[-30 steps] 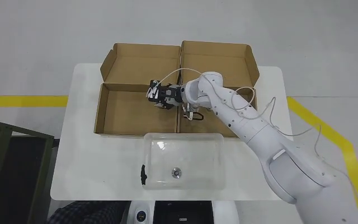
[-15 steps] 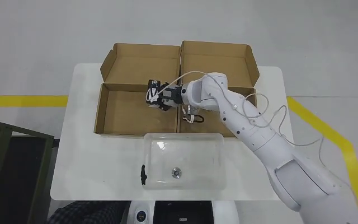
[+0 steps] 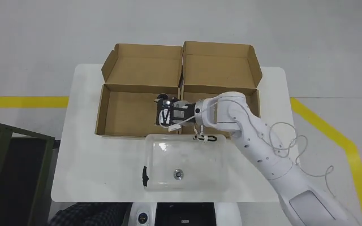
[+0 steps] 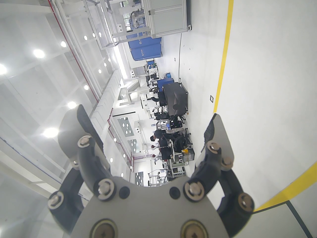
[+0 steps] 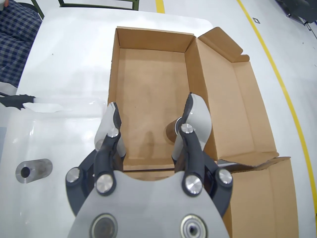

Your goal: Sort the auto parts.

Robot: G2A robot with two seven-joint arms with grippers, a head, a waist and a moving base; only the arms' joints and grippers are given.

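My right gripper [image 3: 164,115] [image 5: 151,101] hangs open and empty over the near right corner of the left cardboard box [image 3: 125,113] [image 5: 148,80]. A short metal cylinder [image 5: 171,132] stands on the box floor, partly hidden behind one finger; in the top view it shows as a dark part [image 3: 162,97] just beyond the gripper. A second metal cylinder [image 3: 179,174] [image 5: 33,170] stands in the clear plastic bin [image 3: 210,164]. A black part [image 3: 145,176] [image 5: 14,101] sits at the bin's left rim. My left gripper [image 4: 147,112] is open, aimed at the room.
A second open cardboard box [image 3: 222,68] [image 5: 267,194] stands right of the first, partly under my right arm. The clear bin lies near the white table's front edge [image 3: 85,195]. A green cart [image 3: 20,169] stands left of the table.
My right gripper has drawn back from the far part of the left box toward the clear bin. A small cylinder now stands in the box where the gripper was.
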